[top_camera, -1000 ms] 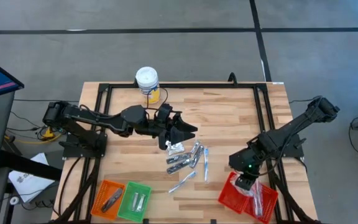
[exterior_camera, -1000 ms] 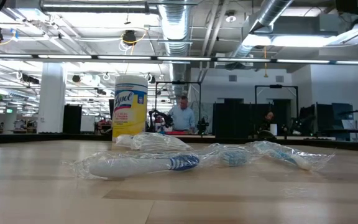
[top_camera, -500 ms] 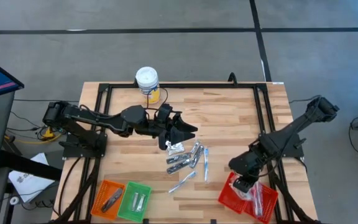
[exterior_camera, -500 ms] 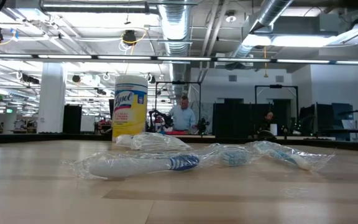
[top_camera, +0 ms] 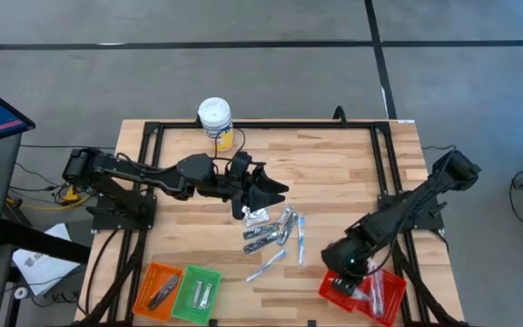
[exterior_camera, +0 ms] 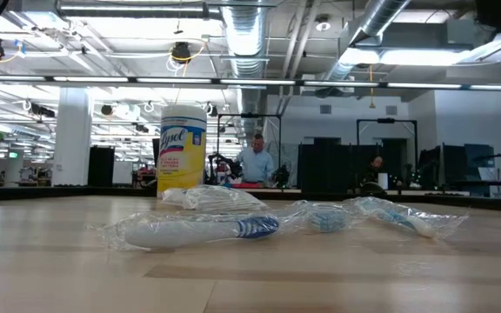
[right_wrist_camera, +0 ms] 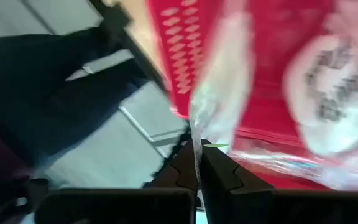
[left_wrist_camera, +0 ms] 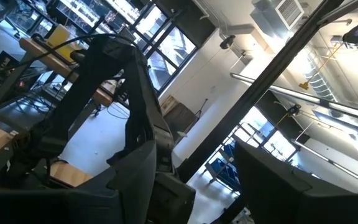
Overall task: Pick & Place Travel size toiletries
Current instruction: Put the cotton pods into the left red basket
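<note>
Jaws: our right gripper (right_wrist_camera: 199, 163) pinched on clear wrapped toiletry (right_wrist_camera: 219, 99) over red basket (top_camera: 339, 288); our left gripper (top_camera: 275, 190) spread wide, holding nothing, high above toiletries pile (top_camera: 275, 229) at table (top_camera: 334, 173) centre. Orange basket (top_camera: 157, 291), green basket (top_camera: 198, 292) each hold items.

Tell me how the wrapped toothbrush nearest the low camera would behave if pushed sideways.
The toothbrush looks light, so it would probably slide easily on the smooth wooden table. Its loose clear wrapper sticks out past the handle and would likely crumple first. The handle seems stiff and lies flat, so it probably won't roll far.
</note>
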You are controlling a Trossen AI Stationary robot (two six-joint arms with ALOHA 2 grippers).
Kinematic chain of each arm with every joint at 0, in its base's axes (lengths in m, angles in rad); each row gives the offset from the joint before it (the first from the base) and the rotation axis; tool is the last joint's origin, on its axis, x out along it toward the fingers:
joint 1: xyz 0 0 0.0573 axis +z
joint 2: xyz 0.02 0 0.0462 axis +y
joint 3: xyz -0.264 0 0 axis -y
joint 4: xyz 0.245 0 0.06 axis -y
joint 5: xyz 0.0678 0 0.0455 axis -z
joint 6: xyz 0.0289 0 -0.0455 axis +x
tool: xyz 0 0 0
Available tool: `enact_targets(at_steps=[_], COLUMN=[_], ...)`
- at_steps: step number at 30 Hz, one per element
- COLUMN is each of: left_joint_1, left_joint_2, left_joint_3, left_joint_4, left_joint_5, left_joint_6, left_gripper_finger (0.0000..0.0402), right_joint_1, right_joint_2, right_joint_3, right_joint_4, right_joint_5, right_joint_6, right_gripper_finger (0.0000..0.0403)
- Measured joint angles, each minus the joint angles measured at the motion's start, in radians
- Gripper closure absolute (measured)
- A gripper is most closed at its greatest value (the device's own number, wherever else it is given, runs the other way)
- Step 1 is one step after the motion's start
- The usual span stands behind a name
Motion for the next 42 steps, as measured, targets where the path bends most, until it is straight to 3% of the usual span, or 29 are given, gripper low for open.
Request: enact_targets(at_steps=[12,23,34,42], left_joint_1=[0.000,0.000,0.000,0.000], left_joint_2=[0.000,0.000,0.000,0.000], left_joint_3=[0.000,0.000,0.000,0.000], left_joint_4=[0.000,0.000,0.000,0.000], left_joint_5=[0.003,0.004,0.004,0.005], left_joint_6=[0.000,0.000,0.000,0.000], left_gripper_finger=[0.0193,0.0193,0.0193,0.0193], right_joint_1=[-0.058,-0.090,-0.089,-0.089], right_joint_2=[0.029,0.029,0.029,0.029], right_joint_3=[0.060,0.060,0.060,0.060], right_joint_4=[-0.289,-0.293,-0.293,-0.292], right_joint_5=[0.036,0.069,0.077,0.023], right_joint_6=[-0.127,-0.179,-0.110,-0.099], right_gripper_finger=[0.0403,0.0403,0.0403,0.0403])
